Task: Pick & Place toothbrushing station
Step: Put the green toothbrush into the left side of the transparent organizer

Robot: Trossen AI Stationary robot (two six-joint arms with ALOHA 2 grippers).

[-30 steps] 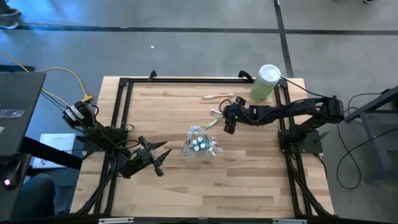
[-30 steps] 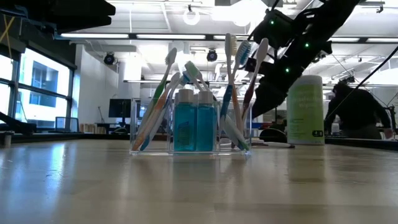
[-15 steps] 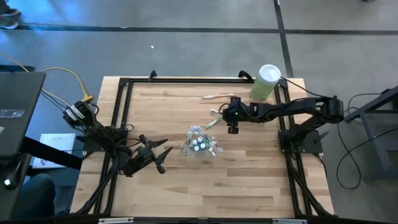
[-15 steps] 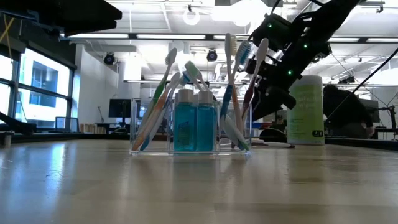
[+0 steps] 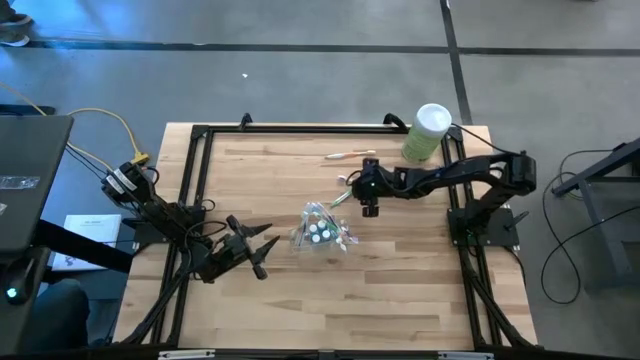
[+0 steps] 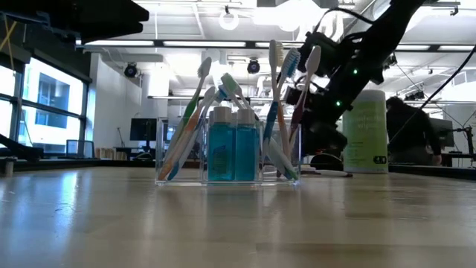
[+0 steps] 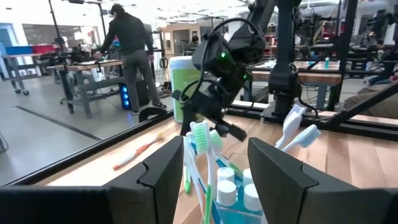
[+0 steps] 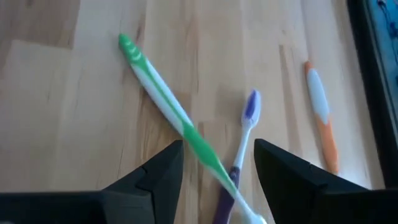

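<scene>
High view: the clear cup (image 5: 319, 232) sits at table centre; the right gripper (image 5: 368, 205) hovers at its 1 o'clock, the left gripper (image 5: 262, 248) waits at its 8 o'clock, fingers spread.
Low view: toothbrushes (image 6: 286, 100) and blue tubes (image 6: 233, 145) stand upright in the cup.
Right wrist view: fingers spread above a green toothbrush (image 8: 168, 112) crossing a purple toothbrush (image 8: 242, 140), an orange toothbrush (image 8: 320, 112) apart

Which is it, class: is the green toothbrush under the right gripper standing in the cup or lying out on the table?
Out, lying flat on the table: the green toothbrush rests on bare wood, crossing a purple toothbrush.
</scene>
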